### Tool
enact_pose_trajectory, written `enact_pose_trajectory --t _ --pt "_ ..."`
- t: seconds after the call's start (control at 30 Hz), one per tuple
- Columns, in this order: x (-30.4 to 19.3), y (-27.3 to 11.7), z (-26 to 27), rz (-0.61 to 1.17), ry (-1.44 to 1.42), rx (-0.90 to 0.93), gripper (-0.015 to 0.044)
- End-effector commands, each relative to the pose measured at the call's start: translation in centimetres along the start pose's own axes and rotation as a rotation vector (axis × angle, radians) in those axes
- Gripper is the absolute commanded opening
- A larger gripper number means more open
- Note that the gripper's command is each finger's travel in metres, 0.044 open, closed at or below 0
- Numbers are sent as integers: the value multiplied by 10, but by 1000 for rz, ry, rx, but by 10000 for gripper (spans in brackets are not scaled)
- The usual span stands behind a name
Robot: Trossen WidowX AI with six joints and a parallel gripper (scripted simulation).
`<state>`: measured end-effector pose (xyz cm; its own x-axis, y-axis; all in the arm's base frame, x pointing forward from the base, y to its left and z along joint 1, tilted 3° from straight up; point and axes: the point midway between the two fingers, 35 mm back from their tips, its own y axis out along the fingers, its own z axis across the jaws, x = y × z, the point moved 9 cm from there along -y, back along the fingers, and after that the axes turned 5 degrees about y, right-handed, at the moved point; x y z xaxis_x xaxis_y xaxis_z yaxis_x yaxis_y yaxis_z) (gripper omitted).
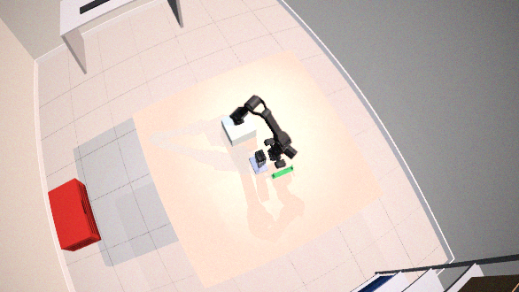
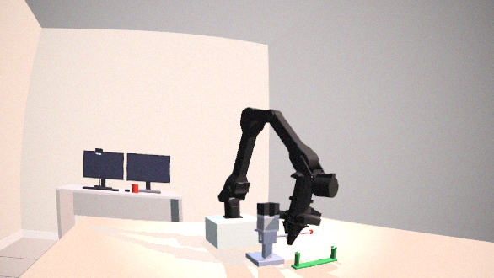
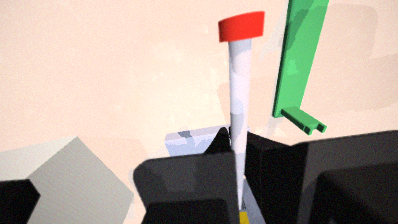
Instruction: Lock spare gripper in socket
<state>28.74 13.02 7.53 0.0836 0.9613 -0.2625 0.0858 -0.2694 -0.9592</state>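
My gripper (image 3: 227, 131) (image 2: 292, 237) (image 1: 278, 161) is shut on the lock pin (image 3: 240, 95) (image 2: 301, 232), a thin grey rod with a red head (image 3: 241, 26) (image 2: 311, 232). The pin lies level, its red head pointing away from the mount (image 2: 266, 236). Its other end reaches the side of the grey socket; I cannot tell how far in it goes. The black spare gripper (image 2: 268, 208) (image 1: 259, 157) stands upright on top of the mount. The mount's pale base plate (image 2: 265, 258) (image 3: 187, 142) rests on the mat.
A green rack (image 2: 314, 263) (image 1: 282, 172) (image 3: 300, 60) lies on the mat just right of the mount, off to one side of the pin. The arm stands on a white pedestal (image 2: 223, 232) (image 1: 239, 130). A desk with monitors (image 2: 118, 195) and a red crate (image 1: 73, 214) are far off.
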Motion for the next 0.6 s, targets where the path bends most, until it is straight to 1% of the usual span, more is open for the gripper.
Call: enact_pose_trajectory --t 0.0,0.57 --pt "-3 2 1 7 -4 -1 0" --pt "-10 3 1 6 -3 -7 0"
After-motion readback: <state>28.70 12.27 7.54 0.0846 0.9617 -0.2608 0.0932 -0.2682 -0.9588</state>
